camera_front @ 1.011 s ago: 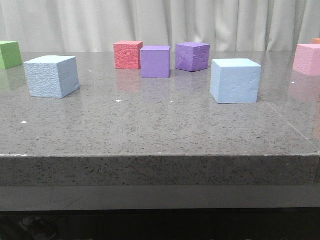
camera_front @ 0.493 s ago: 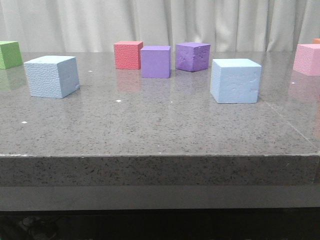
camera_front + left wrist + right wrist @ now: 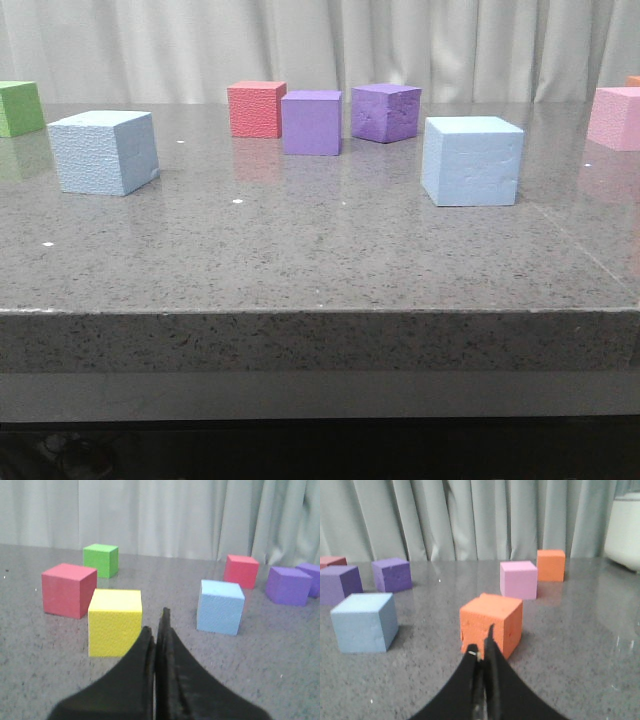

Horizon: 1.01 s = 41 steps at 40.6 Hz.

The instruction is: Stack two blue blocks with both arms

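While both arms sit outside my front camera, I can read them only from the wrist cameras: the left gripper (image 3: 156, 625) has its black fingers pressed together with nothing between them, and the right gripper (image 3: 483, 647) is likewise clenched on nothing, its tips meeting in front of an orange cube (image 3: 492, 622).

From the front, the left blue block (image 3: 105, 151) stands near the left edge of the grey stone worktop (image 3: 320, 255), turned slightly so a corner faces me. The right blue block (image 3: 472, 160) stands right of centre, well apart from the first, both resting flat on the surface. Toward the far edge, between them, sit a red cube (image 3: 256, 108), a lighter purple cube (image 3: 311, 122) just beside it, and a darker purple cube (image 3: 385, 112).

A green cube (image 3: 19, 108) is cut off by the frame at the left edge, a pink cube (image 3: 616, 117) is cut off at the right edge, and only a sliver of something orange shows above the pink one; I cannot make out what it is.

My left wrist camera shows a yellow cube (image 3: 115, 622) just beyond the fingers, partly masked by them. My right wrist camera is soft, and a white object (image 3: 623, 530) at the far right corner is cropped and unidentifiable.
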Tool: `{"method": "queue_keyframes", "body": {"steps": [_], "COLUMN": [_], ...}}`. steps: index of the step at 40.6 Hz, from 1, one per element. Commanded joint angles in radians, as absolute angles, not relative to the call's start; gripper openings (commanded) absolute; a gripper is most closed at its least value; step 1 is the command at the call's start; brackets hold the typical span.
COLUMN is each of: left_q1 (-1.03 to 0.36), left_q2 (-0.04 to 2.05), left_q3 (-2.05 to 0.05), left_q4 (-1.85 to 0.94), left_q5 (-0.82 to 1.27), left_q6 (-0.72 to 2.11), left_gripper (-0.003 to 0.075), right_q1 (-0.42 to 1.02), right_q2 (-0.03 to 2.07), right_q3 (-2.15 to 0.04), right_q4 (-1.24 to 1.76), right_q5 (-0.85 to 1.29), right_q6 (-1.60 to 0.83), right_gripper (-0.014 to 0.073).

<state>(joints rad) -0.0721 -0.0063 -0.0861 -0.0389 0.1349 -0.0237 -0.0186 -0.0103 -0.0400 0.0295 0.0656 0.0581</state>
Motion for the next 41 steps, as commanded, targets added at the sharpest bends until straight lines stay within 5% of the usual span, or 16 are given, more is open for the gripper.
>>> {"method": "queue_keyframes", "body": {"steps": [1, 18, 41], "left_q1": [-0.072, -0.072, -0.072], "left_q2": [-0.01, 0.288, 0.479], "left_q3": [-0.24, -0.7, -0.703], "left_q4": [-0.05, -0.048, -0.048], "left_q5": [0.135, 0.525, 0.602], "left_q6": [-0.025, -0.025, -0.025], "left_gripper": [-0.0018, -0.0018, -0.0016], "right_q1": [-0.02, -0.02, -0.02], "right_q2": [-0.024, 0.284, 0.588], "right_q3": [-0.168, -0.588, -0.606], "right_q4": [0.031, 0.029, 0.019], "right_q5": [0.041, 0.459, 0.506], "right_q6": [0.057, 0.035, 0.01], "right_gripper": [-0.0017, -0.0017, -0.0015]}}
